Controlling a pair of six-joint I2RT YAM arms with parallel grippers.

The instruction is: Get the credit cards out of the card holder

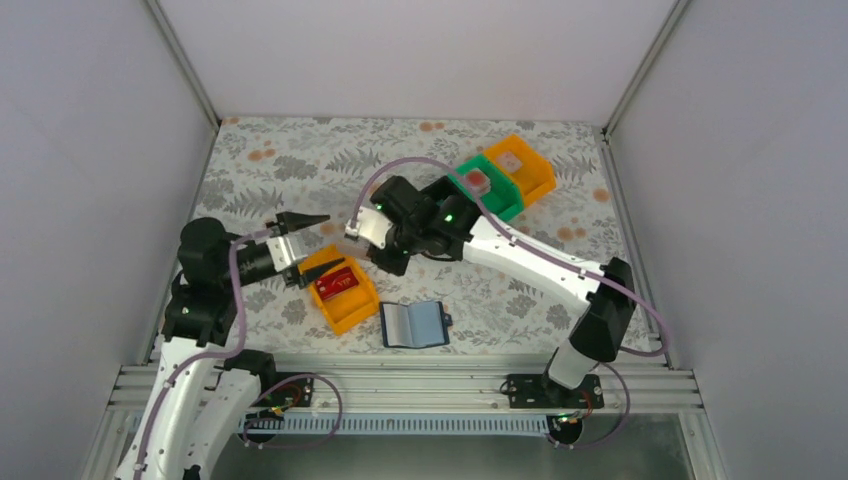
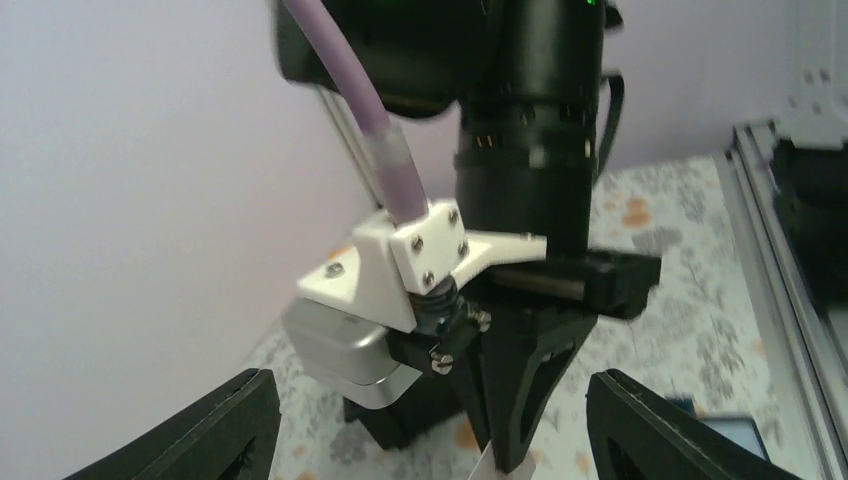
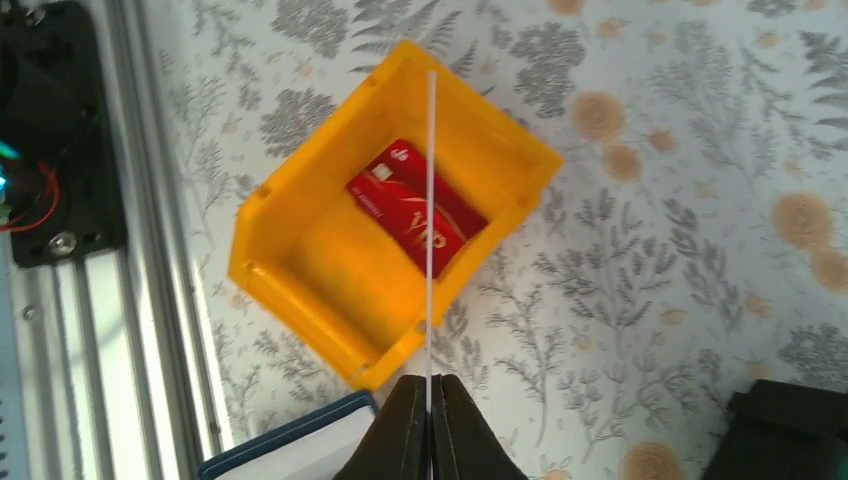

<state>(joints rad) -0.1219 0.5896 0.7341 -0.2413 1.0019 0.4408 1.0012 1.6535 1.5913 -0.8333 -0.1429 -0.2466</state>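
My right gripper (image 3: 430,385) is shut on a thin pale credit card (image 3: 431,200), seen edge-on, and holds it over the near orange bin (image 3: 300,180). A red credit card (image 3: 395,195) lies flat in that bin. The dark navy card holder (image 1: 415,323) lies open on the table right of the bin, pale blue sleeves up; its corner shows in the right wrist view (image 3: 300,455). In the top view the right gripper (image 1: 385,262) hangs beside the bin's far right corner. My left gripper (image 1: 310,248) is open and empty left of the bin, facing the right gripper (image 2: 510,430).
A green bin (image 1: 490,185) and a second orange bin (image 1: 525,165), each holding a small object, stand at the back right. A black boxy object (image 3: 780,430) sits on the table close to the right gripper. An aluminium rail (image 1: 400,385) runs along the near edge.
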